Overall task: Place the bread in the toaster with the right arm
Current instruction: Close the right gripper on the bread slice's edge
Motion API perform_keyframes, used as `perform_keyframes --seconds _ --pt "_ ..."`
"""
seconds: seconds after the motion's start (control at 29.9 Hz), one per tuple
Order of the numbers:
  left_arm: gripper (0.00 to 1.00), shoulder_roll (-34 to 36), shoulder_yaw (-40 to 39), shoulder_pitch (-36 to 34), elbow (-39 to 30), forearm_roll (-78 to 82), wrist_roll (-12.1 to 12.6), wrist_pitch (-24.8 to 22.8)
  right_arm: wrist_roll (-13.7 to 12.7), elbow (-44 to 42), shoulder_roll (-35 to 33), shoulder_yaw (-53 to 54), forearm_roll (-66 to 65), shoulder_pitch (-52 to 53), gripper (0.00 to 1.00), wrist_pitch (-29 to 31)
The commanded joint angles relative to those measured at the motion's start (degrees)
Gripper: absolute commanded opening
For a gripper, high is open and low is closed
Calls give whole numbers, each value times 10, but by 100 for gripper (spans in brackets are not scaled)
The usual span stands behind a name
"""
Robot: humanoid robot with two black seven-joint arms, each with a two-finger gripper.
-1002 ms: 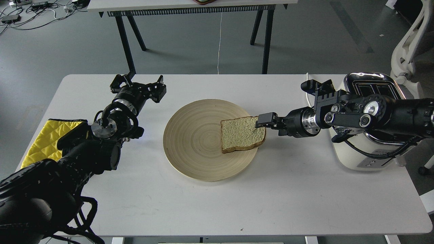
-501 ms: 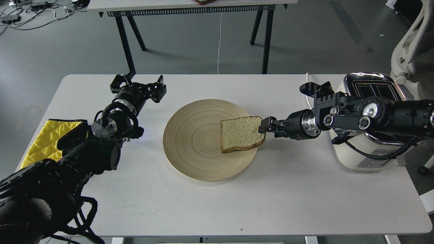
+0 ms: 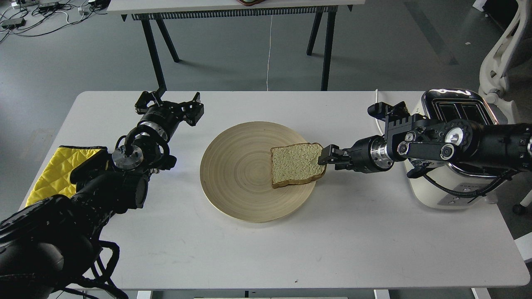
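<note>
Bread (image 3: 296, 165): lying on wooden plate (image 3: 237, 182). Right gripper (image 3: 325, 159): touching its right crust; jaws' state unreadable. Left gripper (image 3: 169, 101): hovering, jaws spread. Toaster (image 3: 453, 195): sitting at worktop (image 3: 353, 236) right.

Grey floor (image 3: 232, 62), white table (image 3: 365, 232), black-legged second table (image 3: 232, 6) behind.

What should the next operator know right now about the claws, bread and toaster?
Right claw: at the bread's right crust edge; whether it has closed on it cannot be told.
Left claw: open, empty, hovering left of the wooden plate.
Bread: lying on the plate's right side, not lifted.
Toaster: far right of the table, partly behind the right arm; slots look empty.
Done: approach to the bread.
Left: confirm grip, lift, carry right, drop into a slot.
</note>
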Motion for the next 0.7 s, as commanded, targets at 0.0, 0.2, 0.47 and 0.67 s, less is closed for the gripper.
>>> perform_keyframes --seconds 0.0,0.2,0.47,0.67 --pt "100 0 0 0 0 0 0 0 0 0 0 1 1 0 47 0" --pt "100 0 0 0 0 0 0 0 0 1 -1 2 4 1 41 -1" --pt "100 0 0 0 0 0 0 0 2 3 -3 4 7 1 31 -1" --pt "100 0 0 0 0 0 0 0 2 4 -4 16 9 1 25 -1"
